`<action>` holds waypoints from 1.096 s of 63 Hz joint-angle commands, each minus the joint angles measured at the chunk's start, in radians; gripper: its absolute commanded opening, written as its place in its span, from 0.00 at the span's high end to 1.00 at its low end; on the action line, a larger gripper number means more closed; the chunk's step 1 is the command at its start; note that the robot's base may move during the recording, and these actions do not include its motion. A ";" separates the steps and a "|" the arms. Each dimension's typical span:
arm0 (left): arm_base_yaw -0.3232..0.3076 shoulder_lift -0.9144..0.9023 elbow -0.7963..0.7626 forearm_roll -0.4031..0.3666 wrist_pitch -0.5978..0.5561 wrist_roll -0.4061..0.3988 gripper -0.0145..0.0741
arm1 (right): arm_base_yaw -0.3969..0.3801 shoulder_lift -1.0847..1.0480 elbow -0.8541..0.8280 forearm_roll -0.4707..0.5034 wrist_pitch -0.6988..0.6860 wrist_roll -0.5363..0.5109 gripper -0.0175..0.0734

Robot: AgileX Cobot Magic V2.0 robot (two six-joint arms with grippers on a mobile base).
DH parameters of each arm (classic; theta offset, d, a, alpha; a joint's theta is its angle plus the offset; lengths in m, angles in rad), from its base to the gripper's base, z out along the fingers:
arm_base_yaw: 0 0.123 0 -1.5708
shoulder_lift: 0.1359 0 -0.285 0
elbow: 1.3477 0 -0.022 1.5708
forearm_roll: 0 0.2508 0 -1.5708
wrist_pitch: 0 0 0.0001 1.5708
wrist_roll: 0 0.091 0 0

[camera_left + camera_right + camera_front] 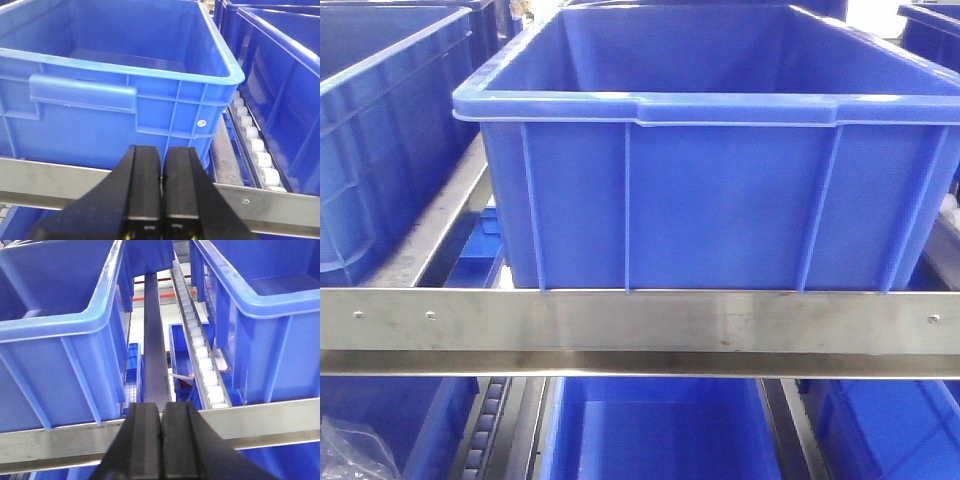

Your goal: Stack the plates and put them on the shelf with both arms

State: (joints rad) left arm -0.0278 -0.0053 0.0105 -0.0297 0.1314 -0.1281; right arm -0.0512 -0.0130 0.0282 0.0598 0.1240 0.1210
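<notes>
No plates show in any view. The shelf is a metal rack whose steel front rail (640,322) crosses the front view, with a large blue bin (710,150) resting on it. In the left wrist view my left gripper (161,150) is shut with nothing between its black fingers, hovering in front of the rail (45,181) and a blue bin (110,75). In the right wrist view my right gripper (161,407) is likewise shut and empty, in front of the rail (280,420) at the gap between two bins. Neither gripper appears in the front view.
Blue bins fill the rack: one at left (380,150), one on the lower level (655,425), two flanking the right gripper (60,330) (270,315). White roller tracks (255,145) (200,352) and a dark steel divider (155,345) run between bins.
</notes>
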 commanded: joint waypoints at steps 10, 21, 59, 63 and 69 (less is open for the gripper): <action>0.001 -0.018 0.021 -0.008 -0.096 -0.004 0.74 | 0.002 -0.018 -0.015 -0.008 -0.084 -0.003 0.75; 0.001 -0.018 0.021 0.006 -0.094 -0.004 0.74 | 0.002 -0.018 -0.015 -0.008 -0.084 -0.003 0.75; 0.001 -0.018 0.021 0.006 -0.094 -0.004 0.74 | 0.002 -0.018 -0.015 -0.008 -0.084 -0.003 0.75; 0.001 -0.018 0.021 0.006 -0.094 -0.004 0.74 | 0.002 -0.018 -0.015 -0.008 -0.084 -0.003 0.75; 0.001 -0.018 0.021 0.006 -0.094 -0.004 0.74 | 0.002 -0.018 -0.015 -0.008 -0.084 -0.003 0.75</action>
State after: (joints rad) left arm -0.0278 -0.0053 0.0105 -0.0243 0.1266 -0.1281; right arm -0.0512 -0.0130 0.0282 0.0598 0.1240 0.1210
